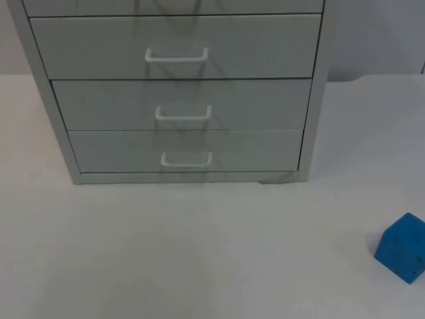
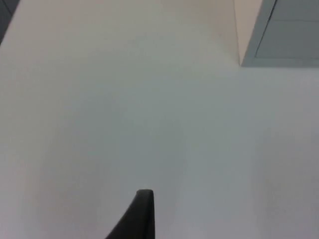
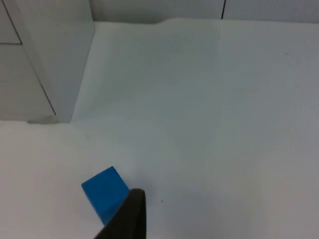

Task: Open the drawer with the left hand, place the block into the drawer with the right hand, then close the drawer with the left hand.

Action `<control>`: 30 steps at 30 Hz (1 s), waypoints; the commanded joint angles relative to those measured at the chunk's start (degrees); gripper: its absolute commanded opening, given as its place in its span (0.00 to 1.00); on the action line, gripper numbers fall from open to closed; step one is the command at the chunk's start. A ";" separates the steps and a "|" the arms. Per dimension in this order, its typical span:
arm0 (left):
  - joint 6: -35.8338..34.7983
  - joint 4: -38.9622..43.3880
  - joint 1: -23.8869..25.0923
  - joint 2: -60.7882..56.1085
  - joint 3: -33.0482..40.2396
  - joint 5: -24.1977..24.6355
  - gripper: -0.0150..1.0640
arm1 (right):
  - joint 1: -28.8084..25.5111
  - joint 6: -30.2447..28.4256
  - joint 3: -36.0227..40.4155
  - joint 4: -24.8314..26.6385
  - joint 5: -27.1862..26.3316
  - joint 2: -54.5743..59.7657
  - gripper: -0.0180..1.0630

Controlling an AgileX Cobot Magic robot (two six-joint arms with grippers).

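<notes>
Facing three shut grey metal drawers, we judged the left gripper should hook a white handle squarely; both grippers' states: cannot tell.

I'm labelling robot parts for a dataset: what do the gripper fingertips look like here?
Each wrist view shows one fingertip, matte black, plain and unmarked, a narrow blade tapering to a blunt squared end. The right one looks the same, beside the blue block.

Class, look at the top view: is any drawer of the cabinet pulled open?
No: all three drawers sit flush in the cabinet, fronts shut.
</notes>
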 commanded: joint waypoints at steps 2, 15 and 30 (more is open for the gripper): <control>-0.10 -0.55 -0.08 7.54 -0.26 -2.34 0.99 | -0.31 -0.29 -0.33 -0.05 -2.91 6.34 0.99; 4.93 -4.56 -0.08 28.67 -0.26 -9.80 0.99 | -0.31 -0.05 -0.33 0.18 -5.24 22.76 0.99; 6.33 -5.44 -0.08 29.42 -0.15 -11.24 0.99 | -0.31 0.85 -0.14 0.27 -6.47 23.11 0.99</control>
